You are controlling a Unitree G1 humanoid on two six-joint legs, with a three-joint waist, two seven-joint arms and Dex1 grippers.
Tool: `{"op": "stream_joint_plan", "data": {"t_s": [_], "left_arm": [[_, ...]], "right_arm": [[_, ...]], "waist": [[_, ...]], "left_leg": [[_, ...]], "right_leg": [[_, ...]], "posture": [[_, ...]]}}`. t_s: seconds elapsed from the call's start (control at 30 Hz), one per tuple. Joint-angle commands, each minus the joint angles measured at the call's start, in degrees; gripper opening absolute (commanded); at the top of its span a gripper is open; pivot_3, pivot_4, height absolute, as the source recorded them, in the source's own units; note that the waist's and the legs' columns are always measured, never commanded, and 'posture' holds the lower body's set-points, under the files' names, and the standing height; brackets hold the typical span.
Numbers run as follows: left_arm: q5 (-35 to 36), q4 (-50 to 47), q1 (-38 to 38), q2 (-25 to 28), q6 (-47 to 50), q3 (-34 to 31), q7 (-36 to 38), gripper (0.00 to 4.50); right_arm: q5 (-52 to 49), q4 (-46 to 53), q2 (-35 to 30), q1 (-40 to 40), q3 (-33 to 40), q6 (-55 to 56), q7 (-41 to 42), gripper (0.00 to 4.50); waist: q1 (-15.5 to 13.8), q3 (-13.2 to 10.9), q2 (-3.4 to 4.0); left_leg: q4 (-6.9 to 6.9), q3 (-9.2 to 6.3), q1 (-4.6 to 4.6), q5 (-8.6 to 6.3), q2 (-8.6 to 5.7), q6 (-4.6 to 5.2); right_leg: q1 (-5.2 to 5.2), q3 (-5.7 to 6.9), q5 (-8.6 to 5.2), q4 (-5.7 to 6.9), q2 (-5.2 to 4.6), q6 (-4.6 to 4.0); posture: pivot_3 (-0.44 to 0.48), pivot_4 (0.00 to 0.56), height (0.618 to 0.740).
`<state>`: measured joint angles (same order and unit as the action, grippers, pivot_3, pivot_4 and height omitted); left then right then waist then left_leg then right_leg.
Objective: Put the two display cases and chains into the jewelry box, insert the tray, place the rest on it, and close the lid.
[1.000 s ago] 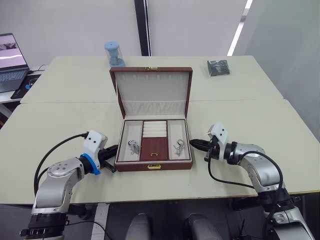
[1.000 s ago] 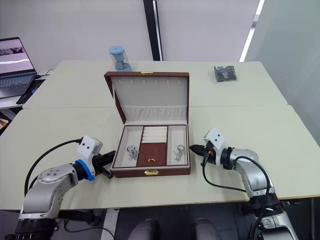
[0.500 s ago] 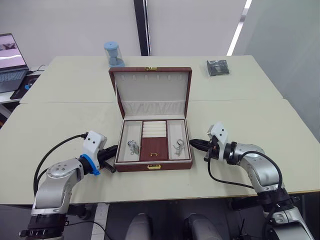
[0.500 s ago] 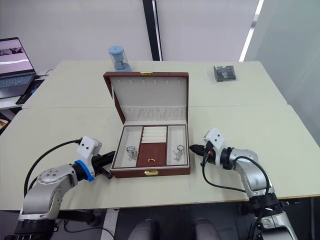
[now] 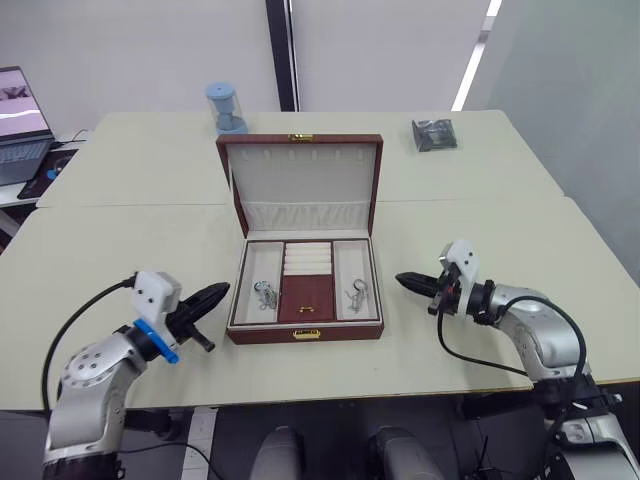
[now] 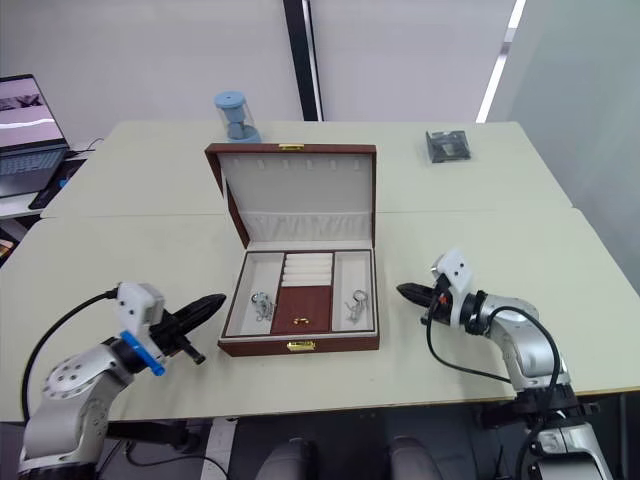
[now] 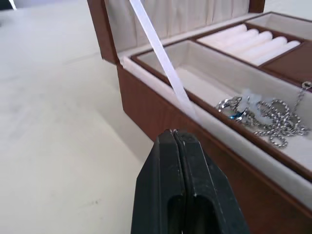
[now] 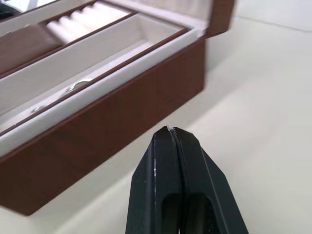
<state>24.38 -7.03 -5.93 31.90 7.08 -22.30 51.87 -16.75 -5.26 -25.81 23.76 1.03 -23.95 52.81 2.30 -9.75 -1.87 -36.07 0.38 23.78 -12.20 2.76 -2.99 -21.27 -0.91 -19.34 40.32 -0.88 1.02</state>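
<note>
Left eye view has the jewelry box (image 5: 305, 290) standing open near the front of the pale worktop (image 5: 120, 240), its lid (image 5: 303, 185) raised upright at the back with the cream lining and gathered pocket facing forward and a gold clasp at the top edge. Inside the box the tray (image 5: 306, 283) is seated, showing 3 sections: a left compartment, a middle with ring rolls above a reddish-brown flap, and a right compartment. A silver chain (image 5: 265, 293) lies bunched in the left compartment, and another chain (image 5: 358, 294) lies in the right one. The left gripper (image 5: 217, 294) is just off the box's left side, apart from it, its black jaws pressed together with nothing between them; the left wrist view shows the tips (image 7: 174, 134) meeting in a tight seam in front of the box wall, with the chain links and a white ribbon stay (image 7: 158, 51) beyond. The right gripper (image 5: 408, 281) sits near the box's right side, clear of it, its jaws likewise closed on nothing, which the right wrist view confirms with the tips (image 8: 169, 131) together before the brown wall. Farther back on the worktop stand a blue-capped cylinder (image 5: 222, 106) behind the lid and a dark grey packet (image 5: 435, 134) at the far right. A laptop (image 5: 22, 125) sits on the adjoining desk at the left edge.
</note>
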Motion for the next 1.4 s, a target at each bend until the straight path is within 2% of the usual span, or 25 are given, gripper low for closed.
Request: {"op": "stream_joint_plan", "data": {"t_s": [0.03,0.23,0.47,0.63,0.97,1.3,1.4], "left_arm": [[7.3,-9.1,-4.5,-0.5,-0.2,-5.7,-0.2,0.0],[14.1,-22.7,-14.4,-3.4,-1.1,-10.3,-2.5,0.0],[17.9,-34.8,-28.2,-8.5,-2.1,-13.7,-5.2,0.0],[17.7,-37.0,-30.4,-10.4,-3.8,-13.7,-7.8,0.0],[17.3,-38.7,-32.1,-11.1,-5.4,-12.8,-9.8,0.0],[16.4,-38.0,-32.0,-10.5,-5.3,-12.1,-10.2,0.0],[16.5,-38.0,-31.7,-10.4,-4.9,-11.7,-10.6,0.0]], "right_arm": [[-0.2,-5.7,1.7,6.0,1.5,5.8,-1.8,0.03],[1.6,-22.8,4.3,17.2,2.9,15.1,-5.9,0.03],[3.3,-41.7,7.4,29.4,4.0,24.2,-9.0,0.03],[4.4,-51.3,8.5,35.2,4.3,29.3,-9.6,0.03],[6.1,-60.5,8.9,41.7,5.4,34.7,-10.6,0.03],[5.1,-62.7,10.7,48.4,8.8,35.8,-12.1,0.03],[4.3,-62.6,12.0,50.3,9.6,35.1,-9.4,0.03]], "waist": [[0.2,0.0,-0.01],[-0.5,0.0,-0.01],[-0.4,0.0,0.0],[-0.4,0.0,0.01],[-0.4,0.0,0.03],[-0.3,-0.1,0.06],[-0.3,-0.1,0.06]], "left_leg": [[0.0,0.0,0.0,0.0,0.03,0.0],[-0.03,0.05,0.01,0.0,-0.04,0.0],[-0.02,0.06,0.01,0.0,-0.02,0.0],[-0.02,0.09,-0.01,0.0,0.01,0.0],[-0.01,0.11,0.01,0.0,0.02,0.0],[-0.01,0.13,0.01,0.0,0.03,0.0],[0.0,0.13,0.01,0.0,0.03,0.0]], "right_leg": [[-0.01,-0.01,0.0,0.0,0.03,0.0],[0.02,-0.05,0.0,-0.02,-0.04,0.0],[0.01,-0.06,0.0,-0.04,-0.02,-0.01],[0.01,-0.07,0.01,-0.04,0.05,-0.02],[0.0,-0.1,0.01,-0.08,0.05,-0.03],[-0.03,-0.12,0.01,-0.07,0.04,-0.03],[-0.04,-0.11,0.01,-0.07,0.05,-0.04]], "posture": [[0.0,0.15,0.74],[0.0,0.15,0.74],[0.0,0.15,0.74],[0.0,0.15,0.74],[0.0,0.15,0.74],[0.0,0.15,0.74],[0.0,0.15,0.74]]}}
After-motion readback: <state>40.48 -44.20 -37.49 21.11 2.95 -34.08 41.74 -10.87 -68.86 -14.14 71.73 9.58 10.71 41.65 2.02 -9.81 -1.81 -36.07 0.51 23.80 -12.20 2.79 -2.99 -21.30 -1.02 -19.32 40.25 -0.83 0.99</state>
